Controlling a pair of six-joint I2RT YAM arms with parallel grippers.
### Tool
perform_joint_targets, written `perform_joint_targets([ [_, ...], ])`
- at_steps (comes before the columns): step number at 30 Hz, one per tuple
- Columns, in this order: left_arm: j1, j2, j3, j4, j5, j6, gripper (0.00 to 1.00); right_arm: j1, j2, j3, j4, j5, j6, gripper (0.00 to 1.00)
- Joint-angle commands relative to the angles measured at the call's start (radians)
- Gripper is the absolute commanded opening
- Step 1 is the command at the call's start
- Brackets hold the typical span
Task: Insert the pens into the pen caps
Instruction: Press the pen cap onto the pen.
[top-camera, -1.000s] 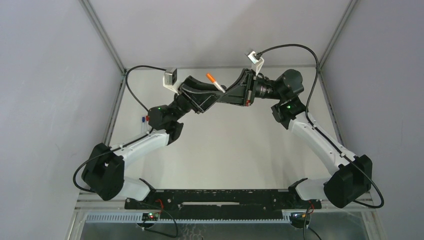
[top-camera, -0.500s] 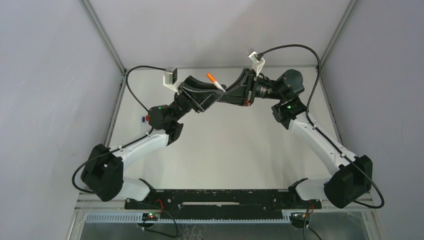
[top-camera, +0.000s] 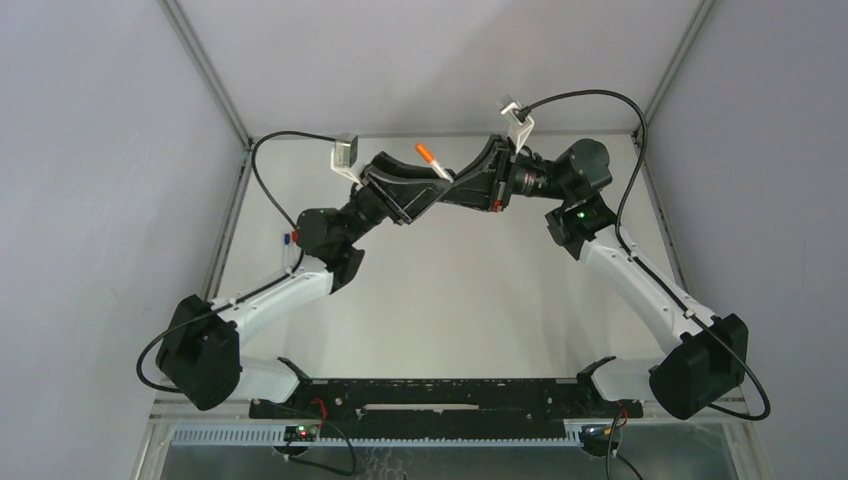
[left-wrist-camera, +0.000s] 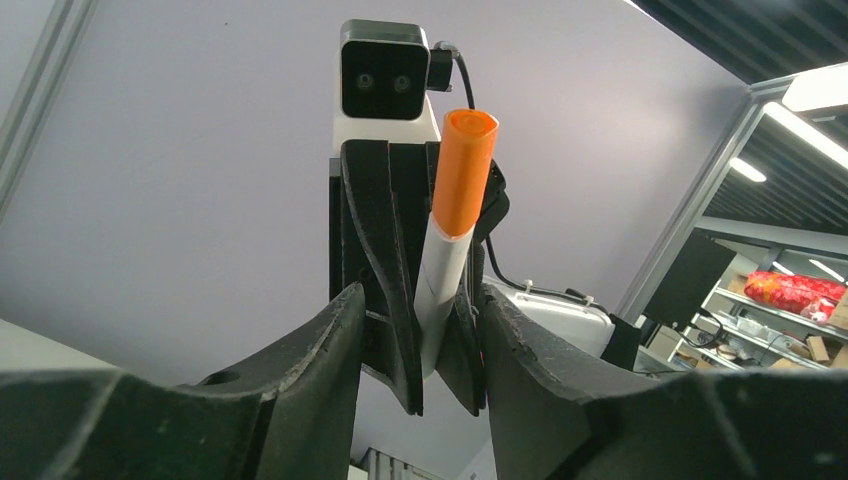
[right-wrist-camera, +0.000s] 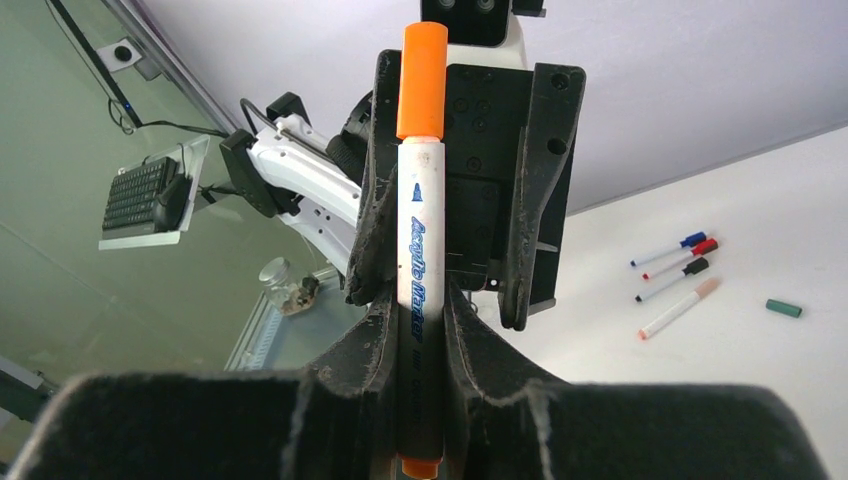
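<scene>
A white-barrelled pen (right-wrist-camera: 418, 230) with an orange cap (right-wrist-camera: 423, 80) on its far end is held up in the air. My right gripper (right-wrist-camera: 420, 300) is shut on its barrel. My left gripper (left-wrist-camera: 420, 300) is open, and its fingers (right-wrist-camera: 540, 190) stand either side of the pen (left-wrist-camera: 443, 280) and of the right gripper's fingertips. The orange cap (left-wrist-camera: 464, 170) sticks out above both grippers. In the top view the pen (top-camera: 432, 162) juts up where the left gripper (top-camera: 435, 190) and right gripper (top-camera: 447, 183) meet. A loose green cap (right-wrist-camera: 784, 308) lies on the table.
Several capped pens lie in a row on the white table (right-wrist-camera: 760, 230): blue (right-wrist-camera: 668, 248), red (right-wrist-camera: 682, 258), black (right-wrist-camera: 672, 281) and pinkish (right-wrist-camera: 678, 309). They lie by the table's left edge (top-camera: 290, 238), under the left arm. Grey walls close in the back and sides.
Both arms have barely moved. The right gripper's hold on the pen is unchanged and the left gripper stays open.
</scene>
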Motion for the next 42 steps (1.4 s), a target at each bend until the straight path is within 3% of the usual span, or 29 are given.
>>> perform_joint_targets([
  [1,-0.005,-0.030,-0.011,0.013,-0.007,0.017,0.50,0.010,-0.038,0.005,-0.022,0.006,-0.046,0.00],
  [20,-0.006,-0.051,0.001,0.058,-0.037,0.001,0.43,0.020,-0.039,0.004,-0.056,-0.005,-0.065,0.00],
  [22,-0.005,-0.050,0.001,0.060,-0.034,0.000,0.37,0.020,-0.039,0.004,-0.057,-0.006,-0.066,0.00],
  [25,-0.005,-0.040,0.012,0.061,-0.013,-0.006,0.15,0.019,-0.039,0.004,-0.064,-0.006,-0.073,0.00],
  [28,-0.006,-0.034,0.017,0.056,0.007,-0.006,0.04,0.017,-0.039,0.005,-0.075,-0.005,-0.083,0.00],
  [31,-0.005,-0.041,0.014,0.006,0.020,0.027,0.00,0.012,-0.039,0.006,-0.080,-0.005,-0.101,0.05],
  [36,-0.009,-0.071,0.017,-0.122,0.031,0.109,0.00,0.002,-0.041,0.006,-0.111,-0.011,-0.153,0.25],
  [42,-0.021,-0.095,0.038,-0.284,0.045,0.205,0.00,-0.003,-0.024,0.056,-0.197,-0.022,-0.243,0.36],
])
